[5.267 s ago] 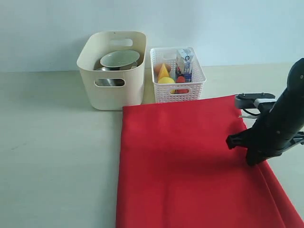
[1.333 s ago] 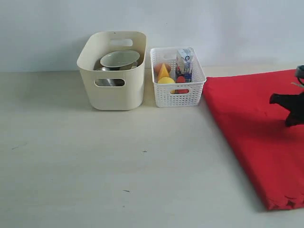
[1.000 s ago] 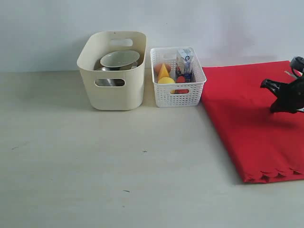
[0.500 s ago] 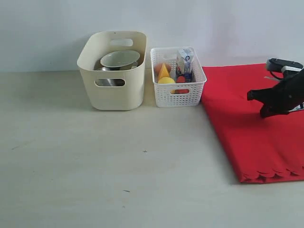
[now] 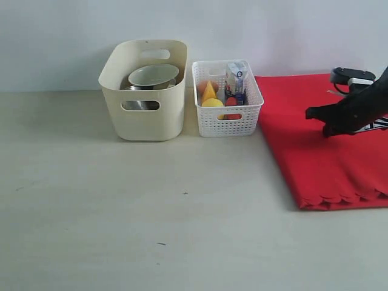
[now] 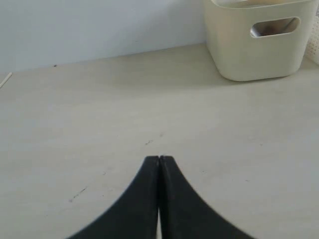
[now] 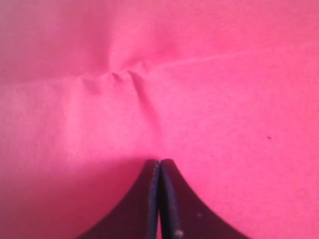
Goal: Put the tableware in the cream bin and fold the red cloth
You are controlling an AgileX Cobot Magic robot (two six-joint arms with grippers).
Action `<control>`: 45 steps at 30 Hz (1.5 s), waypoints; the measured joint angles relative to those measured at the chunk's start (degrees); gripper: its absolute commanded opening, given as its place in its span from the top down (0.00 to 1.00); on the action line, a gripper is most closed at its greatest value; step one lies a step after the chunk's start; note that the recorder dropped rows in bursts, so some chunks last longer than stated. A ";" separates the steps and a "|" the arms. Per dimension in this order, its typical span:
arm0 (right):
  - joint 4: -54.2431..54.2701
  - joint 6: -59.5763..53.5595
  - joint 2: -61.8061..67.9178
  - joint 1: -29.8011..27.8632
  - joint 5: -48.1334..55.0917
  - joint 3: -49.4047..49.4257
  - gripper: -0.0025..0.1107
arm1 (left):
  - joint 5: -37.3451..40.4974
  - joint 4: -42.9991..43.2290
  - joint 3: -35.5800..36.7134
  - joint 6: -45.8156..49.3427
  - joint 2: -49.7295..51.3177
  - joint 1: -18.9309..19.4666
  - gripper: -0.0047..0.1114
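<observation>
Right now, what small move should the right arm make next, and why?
Probably keep the right tool shut and push the cloth a little further back. It is shut and seems to press on the red cloth, which already lies flat on the table beside the white basket; the bowl sits in the cream bin.

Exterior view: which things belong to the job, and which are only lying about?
Belong to the job: cream bin; pale bowl inside it; red cloth.
Lying about: white lattice basket; milk carton and lemon inside it.
</observation>
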 measured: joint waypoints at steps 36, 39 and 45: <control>-1.81 0.36 -29.93 0.00 19.24 0.82 0.98 | 0.00 0.00 0.00 0.00 0.00 0.00 0.96; -1.93 0.36 -37.98 0.00 19.57 4.82 0.98 | 0.00 0.00 0.00 0.00 0.00 0.00 0.96; -2.05 0.36 -53.96 0.00 18.99 13.27 0.98 | 0.00 0.00 0.00 0.00 0.00 0.00 0.96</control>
